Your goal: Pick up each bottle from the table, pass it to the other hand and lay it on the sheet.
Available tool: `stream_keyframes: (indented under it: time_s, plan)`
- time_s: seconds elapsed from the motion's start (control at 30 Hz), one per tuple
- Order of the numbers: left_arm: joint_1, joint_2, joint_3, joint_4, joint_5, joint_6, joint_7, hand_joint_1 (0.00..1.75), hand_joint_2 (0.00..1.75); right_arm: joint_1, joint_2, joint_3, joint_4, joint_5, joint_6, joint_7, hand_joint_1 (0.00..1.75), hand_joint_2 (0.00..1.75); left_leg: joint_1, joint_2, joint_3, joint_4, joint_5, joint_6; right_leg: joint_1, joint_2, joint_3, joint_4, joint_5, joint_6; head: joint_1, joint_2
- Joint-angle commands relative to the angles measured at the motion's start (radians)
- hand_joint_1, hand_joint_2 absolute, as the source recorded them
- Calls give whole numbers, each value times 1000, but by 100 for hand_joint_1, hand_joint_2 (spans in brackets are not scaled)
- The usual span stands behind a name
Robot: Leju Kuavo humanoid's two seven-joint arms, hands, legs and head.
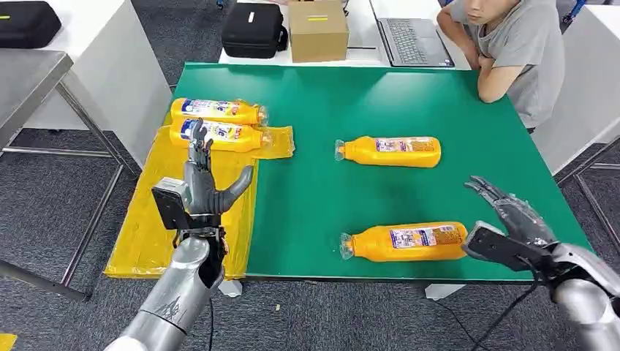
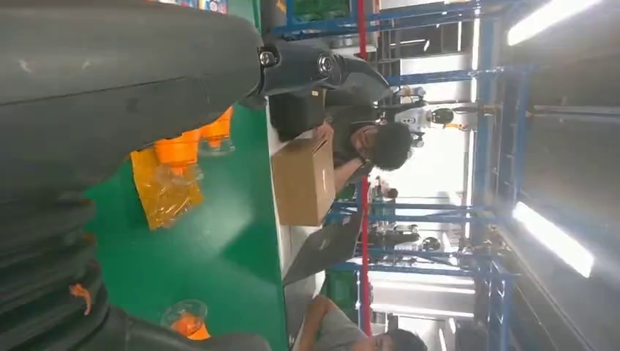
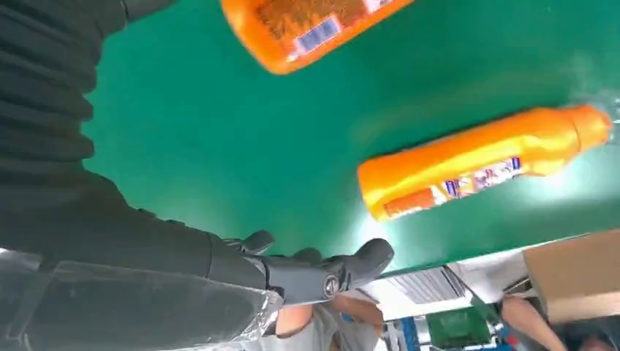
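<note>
Green table [image 1: 409, 95], yellow sheet [image 1: 146, 241] draped over its left edge; task looks about half done.

Two bottles lie side by side on the sheet's far end: far sheet bottle [image 1: 216, 110] and near sheet bottle [image 1: 219, 135], caps toward the table's middle. Two are left on the bare green: far table bottle [image 1: 391, 151] mid-table and near table bottle [image 1: 406, 241] close to the front edge, well apart from the sheet. Left hand [image 1: 201, 186] hovers over the sheet just short of the near sheet bottle, fingers spread, holding nothing. Right hand [image 1: 512, 216] is spread and empty, just beside the near table bottle's base, not touching as far as I can tell. Likely next: right hand picks up the near table bottle, then hands it over. A person [image 1: 512, 51] sits at the far right corner.
</note>
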State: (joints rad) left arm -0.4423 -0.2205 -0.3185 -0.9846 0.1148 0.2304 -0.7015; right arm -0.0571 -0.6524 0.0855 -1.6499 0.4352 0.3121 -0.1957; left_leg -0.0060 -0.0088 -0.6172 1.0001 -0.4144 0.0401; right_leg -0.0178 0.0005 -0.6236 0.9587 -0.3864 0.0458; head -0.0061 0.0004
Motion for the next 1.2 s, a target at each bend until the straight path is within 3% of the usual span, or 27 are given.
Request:
stream_keyframes:
  time_s: [0.03,0.23,0.4,0.53,1.2]
  plan:
    - [-77,-9,10,132,2,-11,3,0,175,-153,-39,166,134,26,19,2,0,175,1,3,9,0,-3,-3,2,2,8,0,-2,-3,0,0]
    - [-82,-10,8,148,2,-18,3,0,175,-163,-12,198,169,41,7,4,0,175,2,3,8,0,-3,-2,2,2,7,-1,-2,-2,0,0]
    - [-94,-21,4,175,6,-23,3,0,175,-294,22,304,353,42,43,-34,0,175,2,4,8,0,-3,-2,2,3,8,-1,-1,-2,0,0]
    - [-97,-25,1,195,18,-37,3,0,175,-335,46,366,433,47,36,-48,0,175,2,4,7,-1,-2,-2,2,4,7,-2,0,-2,1,0]
    - [-114,-29,-12,224,25,-66,5,0,175,-288,54,394,411,35,6,-41,0,175,2,1,6,0,-2,-2,2,1,6,0,-2,-2,0,0]
